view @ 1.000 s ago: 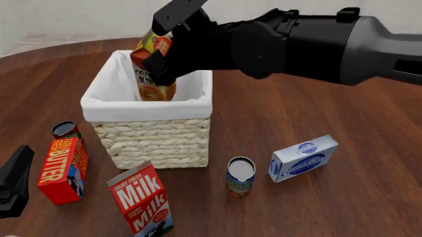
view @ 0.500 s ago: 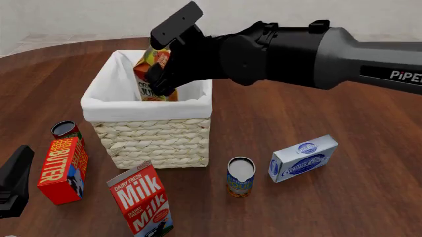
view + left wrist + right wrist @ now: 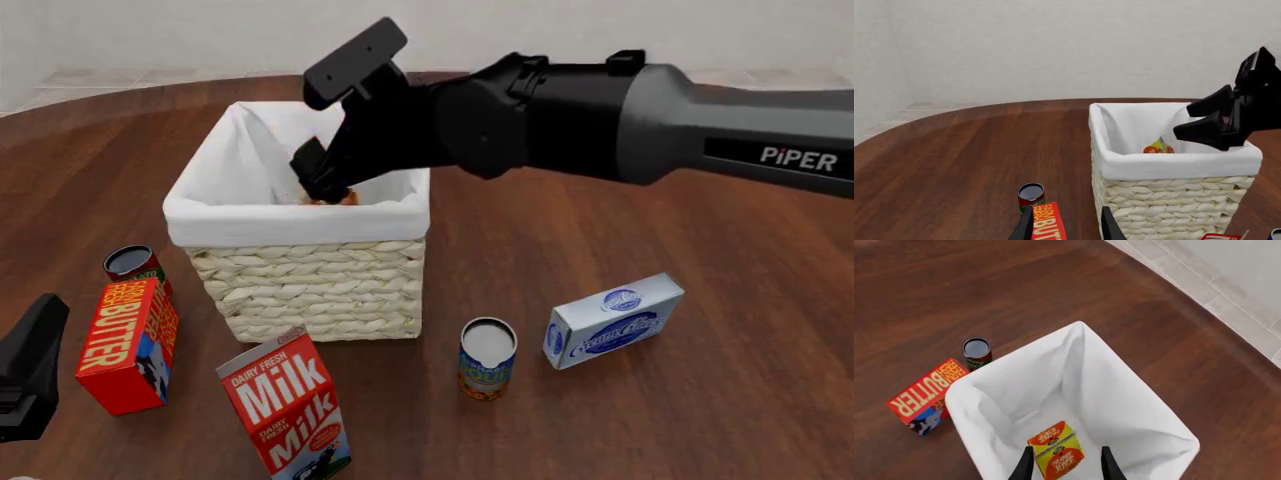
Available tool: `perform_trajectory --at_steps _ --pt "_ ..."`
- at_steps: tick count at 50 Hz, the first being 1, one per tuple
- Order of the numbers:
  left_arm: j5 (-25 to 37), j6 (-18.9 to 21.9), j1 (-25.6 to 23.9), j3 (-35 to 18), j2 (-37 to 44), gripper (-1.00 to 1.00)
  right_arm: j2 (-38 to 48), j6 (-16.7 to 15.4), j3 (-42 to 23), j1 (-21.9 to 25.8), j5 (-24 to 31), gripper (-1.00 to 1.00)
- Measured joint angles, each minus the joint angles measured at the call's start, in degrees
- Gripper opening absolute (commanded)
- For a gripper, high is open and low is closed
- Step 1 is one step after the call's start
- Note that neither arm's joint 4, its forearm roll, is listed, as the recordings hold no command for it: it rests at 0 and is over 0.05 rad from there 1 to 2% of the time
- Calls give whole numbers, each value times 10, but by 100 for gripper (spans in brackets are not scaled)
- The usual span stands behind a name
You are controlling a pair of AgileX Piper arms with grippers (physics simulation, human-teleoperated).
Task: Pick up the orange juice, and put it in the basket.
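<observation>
Orange juice carton: low inside the basket, between the right pincer's parted fingers, apparently released; only withdrawal remains.

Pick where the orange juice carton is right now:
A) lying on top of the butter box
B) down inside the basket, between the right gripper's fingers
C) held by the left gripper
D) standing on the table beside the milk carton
B: the right wrist view shows the orange juice low inside the basket, between the fingers of the right gripper.
</observation>
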Motion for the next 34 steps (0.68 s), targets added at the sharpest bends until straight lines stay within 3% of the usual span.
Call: perform_trajectory --at_steps 34 --pt "0 0 0 0 0 100 -16 -2 0 -1 3 100"
